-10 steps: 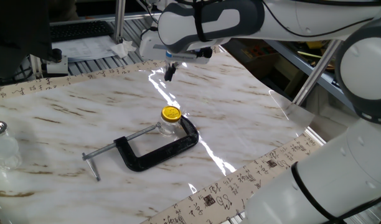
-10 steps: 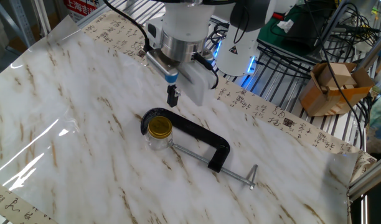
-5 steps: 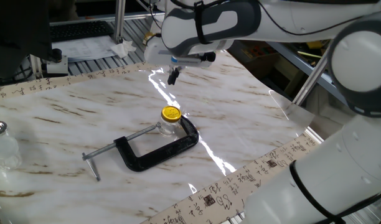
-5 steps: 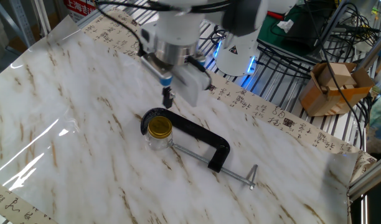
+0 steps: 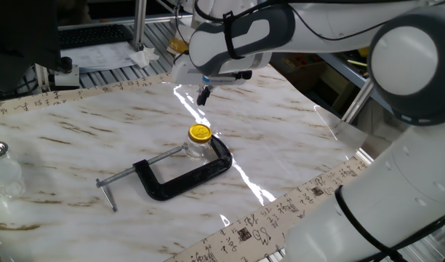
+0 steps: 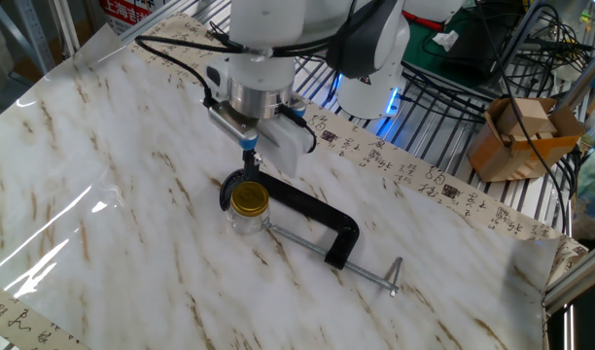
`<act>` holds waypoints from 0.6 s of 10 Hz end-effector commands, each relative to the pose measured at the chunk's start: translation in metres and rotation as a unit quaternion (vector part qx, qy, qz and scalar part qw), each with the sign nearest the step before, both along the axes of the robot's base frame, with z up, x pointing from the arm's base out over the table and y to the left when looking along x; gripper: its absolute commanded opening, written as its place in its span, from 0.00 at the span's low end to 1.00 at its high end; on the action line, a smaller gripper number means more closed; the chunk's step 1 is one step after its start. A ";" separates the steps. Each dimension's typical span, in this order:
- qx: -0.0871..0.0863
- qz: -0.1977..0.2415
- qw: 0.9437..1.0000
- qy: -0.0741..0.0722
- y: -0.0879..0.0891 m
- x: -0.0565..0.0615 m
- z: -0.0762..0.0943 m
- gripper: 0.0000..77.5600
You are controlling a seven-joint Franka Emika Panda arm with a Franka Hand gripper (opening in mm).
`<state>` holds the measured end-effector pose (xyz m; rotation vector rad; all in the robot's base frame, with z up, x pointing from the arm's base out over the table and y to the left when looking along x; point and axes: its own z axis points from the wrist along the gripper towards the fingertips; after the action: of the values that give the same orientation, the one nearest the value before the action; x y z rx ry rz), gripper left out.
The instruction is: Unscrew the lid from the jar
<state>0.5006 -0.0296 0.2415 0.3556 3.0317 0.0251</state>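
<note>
Pincer [image 5: 203, 95]: hangs above the desk [image 5: 295, 138], pinching nothing; can't tell whether its fingers are parted.
Lid [image 5: 199, 133]: on the jar [image 5: 197, 150], clamped in the black C-clamp [image 5: 186, 175].
Bearing: lid lies below the pincer, slightly nearer the desk's middle.

I can't tell whether the hand [image 5: 203, 95] is parted; the glass vessel [image 5: 3, 169] is cut off by the frame's left edge.

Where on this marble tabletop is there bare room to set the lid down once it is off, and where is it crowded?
Bare marble lies left of the C-clamp, toward the glass shaker, and right of it toward the table edge. The middle is crowded: the clamp grips the jar with its yellow lid, and the gripper hangs above.
</note>
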 end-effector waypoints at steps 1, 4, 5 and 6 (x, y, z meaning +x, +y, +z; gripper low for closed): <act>-0.001 0.021 1.000 0.007 -0.005 0.000 -0.012 0.00; -0.004 0.018 1.000 0.004 -0.006 -0.001 -0.017 0.00; -0.003 0.018 1.000 0.006 -0.006 -0.001 -0.017 0.00; -0.001 0.018 1.000 0.011 -0.006 -0.002 -0.020 0.00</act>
<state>0.4993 -0.0347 0.2243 0.3053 3.0499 0.0181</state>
